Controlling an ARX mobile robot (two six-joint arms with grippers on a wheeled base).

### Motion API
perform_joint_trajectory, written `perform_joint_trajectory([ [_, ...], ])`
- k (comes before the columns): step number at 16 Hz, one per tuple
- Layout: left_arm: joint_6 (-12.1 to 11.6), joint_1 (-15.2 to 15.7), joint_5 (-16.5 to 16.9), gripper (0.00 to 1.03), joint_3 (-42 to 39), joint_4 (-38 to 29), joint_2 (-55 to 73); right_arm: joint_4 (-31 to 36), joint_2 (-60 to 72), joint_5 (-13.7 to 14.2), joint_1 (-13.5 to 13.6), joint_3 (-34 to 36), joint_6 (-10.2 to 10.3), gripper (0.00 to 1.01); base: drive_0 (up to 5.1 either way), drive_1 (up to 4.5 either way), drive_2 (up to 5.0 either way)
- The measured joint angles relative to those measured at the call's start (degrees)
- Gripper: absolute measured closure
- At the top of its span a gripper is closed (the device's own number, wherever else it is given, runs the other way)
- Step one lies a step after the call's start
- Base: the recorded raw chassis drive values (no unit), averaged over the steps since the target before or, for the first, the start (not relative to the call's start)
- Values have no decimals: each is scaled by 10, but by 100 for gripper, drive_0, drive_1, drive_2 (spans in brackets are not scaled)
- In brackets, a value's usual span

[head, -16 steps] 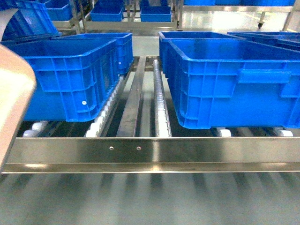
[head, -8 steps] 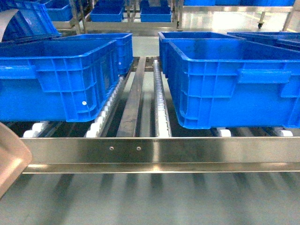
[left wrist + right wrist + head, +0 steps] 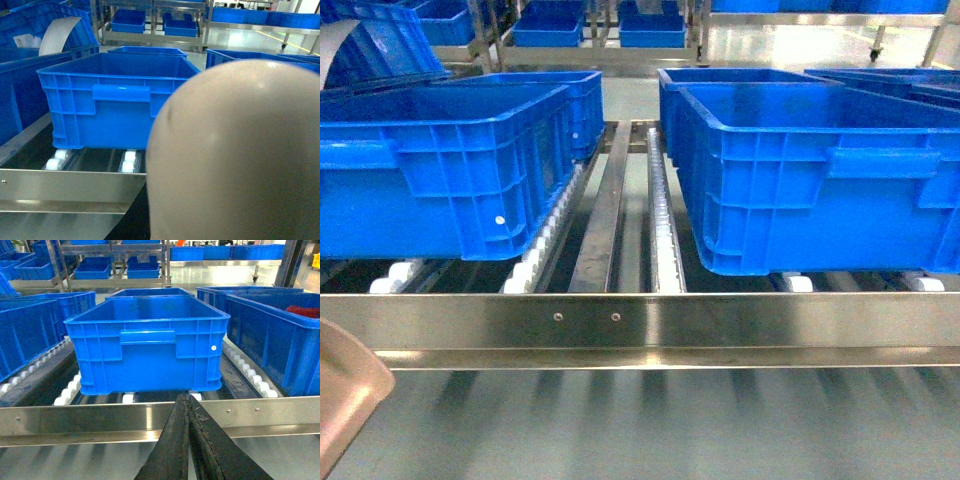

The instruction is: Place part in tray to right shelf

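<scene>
Head view: tray (image 3: 345, 390) has dropped to the bottom-left corner, away from the right shelf (image 3: 660, 328); my right gripper (image 3: 189, 407) is pressed together, left one can't tell.

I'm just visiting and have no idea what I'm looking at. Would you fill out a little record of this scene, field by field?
Setting: steel shelf with a shiny front rail and white rollers
Load: big blue crates side by side on the rollers
Tray: cream scoop, filling the left wrist view; only a corner shows low left in the head view
Part: not visible in any view
Left gripper: hidden behind the tray
Right gripper: fingers together, empty, just in front of the rail
</scene>
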State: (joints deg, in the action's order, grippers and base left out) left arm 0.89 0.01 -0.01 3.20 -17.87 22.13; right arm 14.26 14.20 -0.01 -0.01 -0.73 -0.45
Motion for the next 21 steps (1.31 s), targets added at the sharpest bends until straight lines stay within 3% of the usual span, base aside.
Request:
perform_joint_trajectory([
  [5,0,0,0,86,-10,25,-38,-31,-30,0,0,0,0,99,0,0,0],
  [6,0,0,0,86,-24,35,-72,-143,-112,0,0,0,0,99,0,0,0],
  [12,0,0,0,86,-24,82,-122,-146,-139,0,0,0,0,99,0,0,0],
  [13,0,0,0,86,-23,109,-142,-145,-139,0,0,0,0,99,0,0,0],
  [14,0,0,1,87,-23,186,-195,-146,-139,0,0,0,0,99,0,0,0],
  [21,-1,0,0,87,-23,182,-216,-145,-139,0,0,0,0,99,0,0,0],
])
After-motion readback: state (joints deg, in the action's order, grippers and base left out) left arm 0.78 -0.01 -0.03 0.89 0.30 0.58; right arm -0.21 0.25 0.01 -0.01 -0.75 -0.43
